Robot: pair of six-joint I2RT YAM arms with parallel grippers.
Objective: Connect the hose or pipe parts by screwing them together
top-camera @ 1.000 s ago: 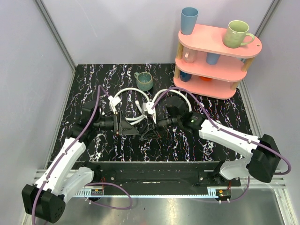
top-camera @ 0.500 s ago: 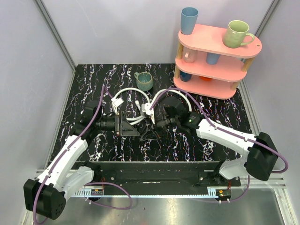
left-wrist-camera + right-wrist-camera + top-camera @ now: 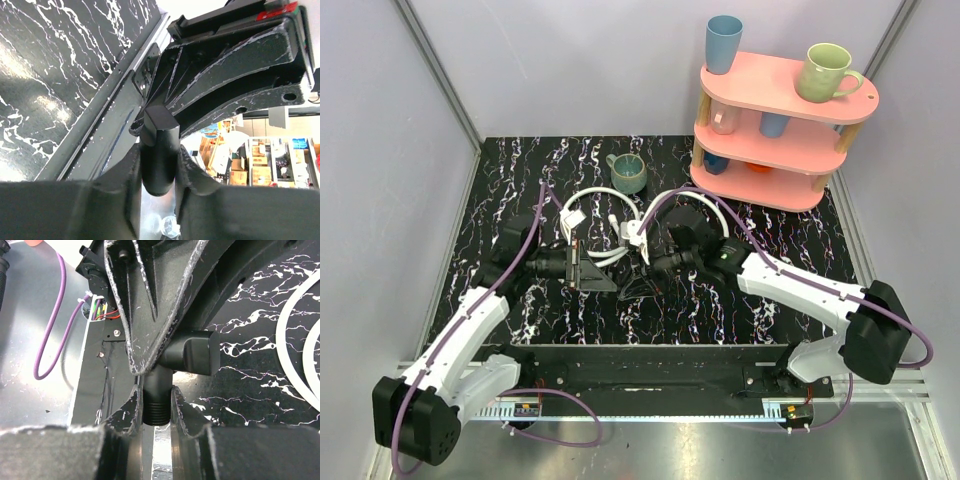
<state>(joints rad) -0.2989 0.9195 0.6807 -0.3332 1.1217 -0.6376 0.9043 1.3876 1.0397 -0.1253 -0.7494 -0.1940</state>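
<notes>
Both end effectors are clenched. The left end effector (image 3: 159, 167) is clamped on a smooth black cylinder (image 3: 159, 150), and the right end effector (image 3: 156, 412) is clamped on a black threaded elbow fitting (image 3: 172, 370). They meet nose to nose over the middle of the bench (image 3: 500, 180).

The likeliest trouble is cross-threading: if the two black parts are not on one line when turning starts, the thread will bind. The smooth cylinder could also slip round in its grip instead of turning. The white hoses lie in loops just behind the end effectors, so twisting may wind them up or drag them into the green mug (image 3: 628, 174) near their far side. Whether the black parts are already attached to the hoses cannot be told.

Counted:
- Two arms and two end effectors.
- Two black parts, one in each grip.
- Two white hoses, a left hose (image 3: 595, 195) and a right hose (image 3: 718, 210).
- One mug on the bench.
- One pink shelf (image 3: 770, 105) with three tiers, two cups on top and two in the middle (the lowest tier is too hidden to count).
</notes>
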